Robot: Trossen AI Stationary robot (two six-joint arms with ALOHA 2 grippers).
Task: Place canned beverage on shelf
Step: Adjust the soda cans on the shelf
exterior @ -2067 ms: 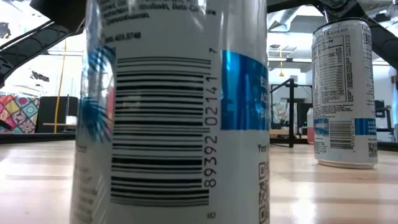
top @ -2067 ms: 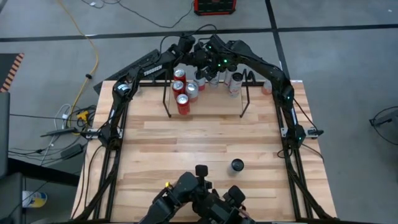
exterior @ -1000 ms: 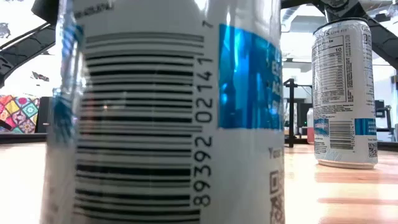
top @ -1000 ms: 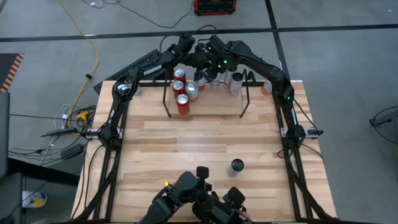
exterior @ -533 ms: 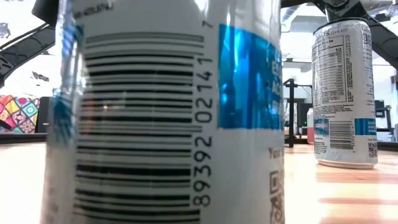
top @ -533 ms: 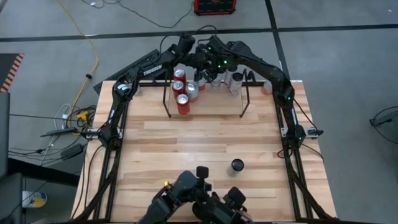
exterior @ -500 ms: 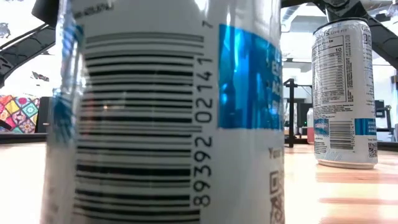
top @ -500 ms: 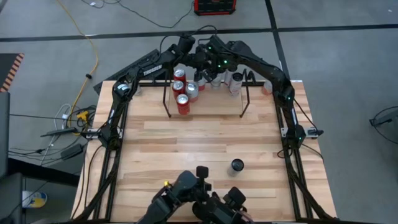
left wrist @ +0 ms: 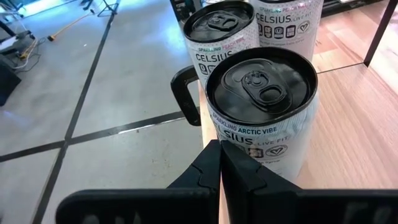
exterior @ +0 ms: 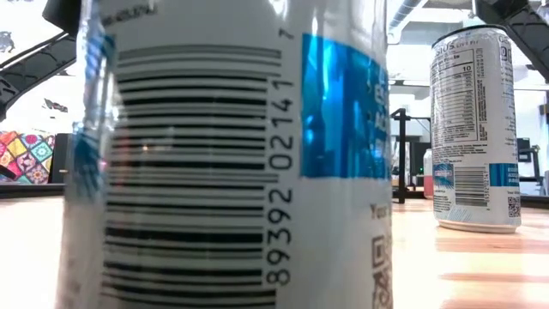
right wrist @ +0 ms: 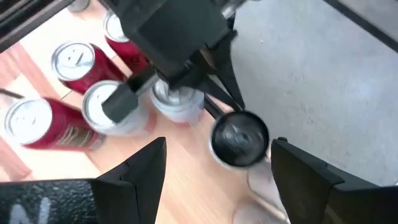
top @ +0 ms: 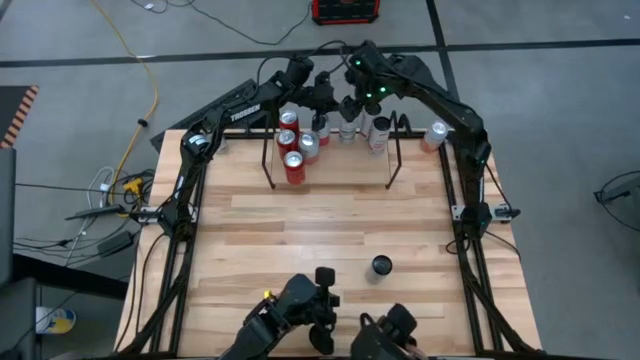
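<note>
Several cans (top: 296, 150) stand in the shelf (top: 330, 150). Right tool (right wrist: 214, 165), open and empty, hovers above a dark-topped can (right wrist: 239, 138). Left tool (left wrist: 219, 163), closed, sits beside it. 2 cans (top: 381, 265) remain on the counter (top: 320, 225).

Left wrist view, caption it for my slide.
Shut left fingers point at a white black-topped Celsius can standing at the wooden shelf's edge.

Robotics lab — grey concrete floor (top: 560, 110), loose cables (top: 130, 90), butcher-block table (top: 320, 230)
</note>
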